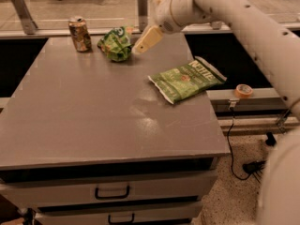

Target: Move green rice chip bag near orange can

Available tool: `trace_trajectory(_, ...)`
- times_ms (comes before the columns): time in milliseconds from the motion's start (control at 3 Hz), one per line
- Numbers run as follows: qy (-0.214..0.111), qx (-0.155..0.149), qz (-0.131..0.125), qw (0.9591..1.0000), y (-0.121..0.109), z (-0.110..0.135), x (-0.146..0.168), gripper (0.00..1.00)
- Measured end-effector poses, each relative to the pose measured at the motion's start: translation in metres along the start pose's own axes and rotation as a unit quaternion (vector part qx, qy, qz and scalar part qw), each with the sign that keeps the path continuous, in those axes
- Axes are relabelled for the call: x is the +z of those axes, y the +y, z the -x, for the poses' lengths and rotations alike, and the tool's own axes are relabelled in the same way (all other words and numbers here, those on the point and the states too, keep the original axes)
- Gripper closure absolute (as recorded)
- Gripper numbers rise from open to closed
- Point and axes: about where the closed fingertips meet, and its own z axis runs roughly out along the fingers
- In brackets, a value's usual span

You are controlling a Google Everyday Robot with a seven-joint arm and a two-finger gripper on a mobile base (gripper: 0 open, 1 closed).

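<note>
The green rice chip bag [116, 42], bright green and crumpled, rests on the grey table [93, 121] at the far left. The orange can [79, 33] stands upright just left of it, a small gap apart. My gripper [147, 39] hangs a little above the table just right of the bag, clear of it and holding nothing. The white arm reaches in from the upper right.
A flat paler green Kettle bag [185, 80] lies near the table's right edge. A roll of tape [243, 90] sits on a ledge to the right. Drawers [112, 191] are below the table front. A cable and plug lie on the floor at right.
</note>
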Motion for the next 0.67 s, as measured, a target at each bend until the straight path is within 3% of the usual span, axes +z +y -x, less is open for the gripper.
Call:
trace_trajectory(333,-0.071,0.002,-0.049,0.9963,-0.019,0.013,-0.077,0.0)
trace_trajectory(667,-0.149,0.003,-0.121,0.9814,-0.05,0.019,-0.153,0.0)
